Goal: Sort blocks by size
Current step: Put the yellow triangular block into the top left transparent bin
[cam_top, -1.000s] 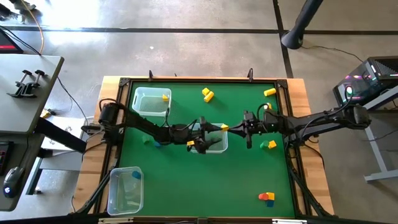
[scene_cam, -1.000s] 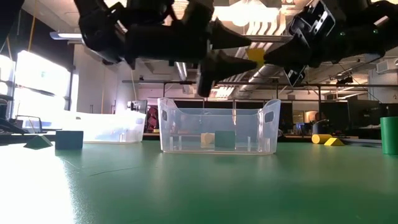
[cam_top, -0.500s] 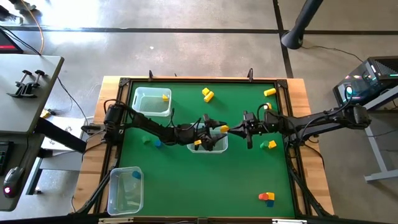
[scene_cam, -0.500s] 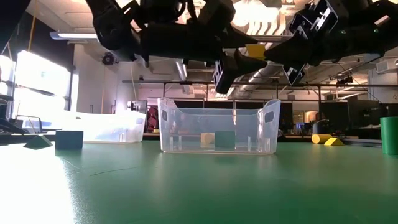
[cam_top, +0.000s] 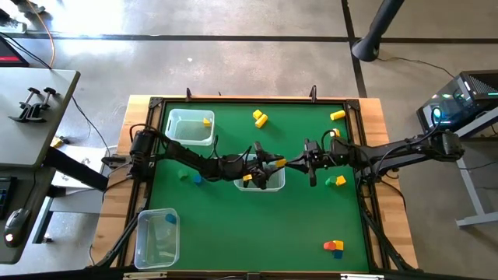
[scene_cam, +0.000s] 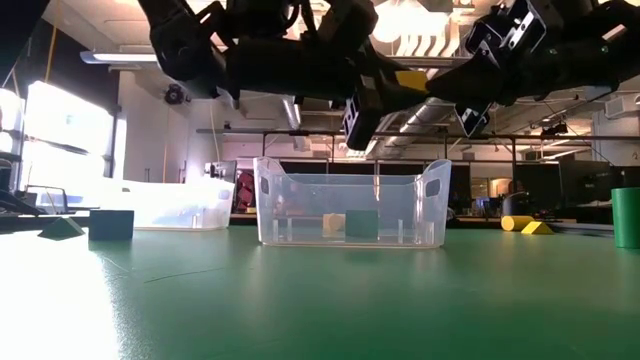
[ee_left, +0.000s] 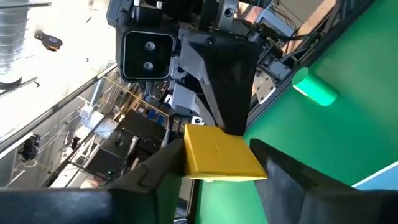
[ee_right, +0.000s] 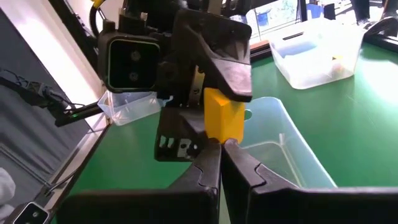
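both grippers meet above the middle clear bin. the right gripper is closed, pinching the yellow block over the bin's right end; the left gripper has its fingers around that block, touching its sides.

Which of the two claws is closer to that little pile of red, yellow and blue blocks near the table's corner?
The right one. The right gripper hangs over the table's middle beside the middle bin, and the pile lies on its side. The left gripper faces it from slightly farther away.
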Robot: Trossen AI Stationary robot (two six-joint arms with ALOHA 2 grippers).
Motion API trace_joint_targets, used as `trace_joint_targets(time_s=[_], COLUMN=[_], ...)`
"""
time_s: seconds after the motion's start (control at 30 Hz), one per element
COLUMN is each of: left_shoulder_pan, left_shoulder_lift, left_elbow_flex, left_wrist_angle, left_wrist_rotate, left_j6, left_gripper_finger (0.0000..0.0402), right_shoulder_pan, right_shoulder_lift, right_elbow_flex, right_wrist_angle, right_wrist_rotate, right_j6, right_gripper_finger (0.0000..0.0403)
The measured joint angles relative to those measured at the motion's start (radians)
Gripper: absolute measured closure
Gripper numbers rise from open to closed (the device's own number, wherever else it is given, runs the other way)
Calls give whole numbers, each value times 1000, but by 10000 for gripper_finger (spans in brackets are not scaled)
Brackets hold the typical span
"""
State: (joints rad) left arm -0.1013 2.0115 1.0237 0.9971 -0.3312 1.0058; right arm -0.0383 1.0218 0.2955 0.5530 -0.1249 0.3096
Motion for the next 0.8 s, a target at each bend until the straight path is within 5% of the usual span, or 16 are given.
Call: trace_joint_targets(time_s=[0.33,0.5,0.63,0.8], left_shoulder_pan=[-5,-25,-43,-41], left_shoulder_lift=[0,-11,-76,-208], left_elbow_flex=[0,0,-1,0], left_wrist_angle=[-6,-37,-180,-529], left_wrist_rotate=[4,-54,-142,-371], left_j6=[-154,-286,-356,-501], left_gripper_finger=[282,284,284,285], right_shoulder_pan=[0,0,-1,-1], right_shoulder_lift=[0,0,0,0], right_elbow_flex=[0,0,0,0], right_wrist_angle=[-3,-39,-110,-132], right_wrist_rotate=[-4,10,54,64], right_j6=[32,49,27,-34], right_gripper_finger=[398,348,291,248])
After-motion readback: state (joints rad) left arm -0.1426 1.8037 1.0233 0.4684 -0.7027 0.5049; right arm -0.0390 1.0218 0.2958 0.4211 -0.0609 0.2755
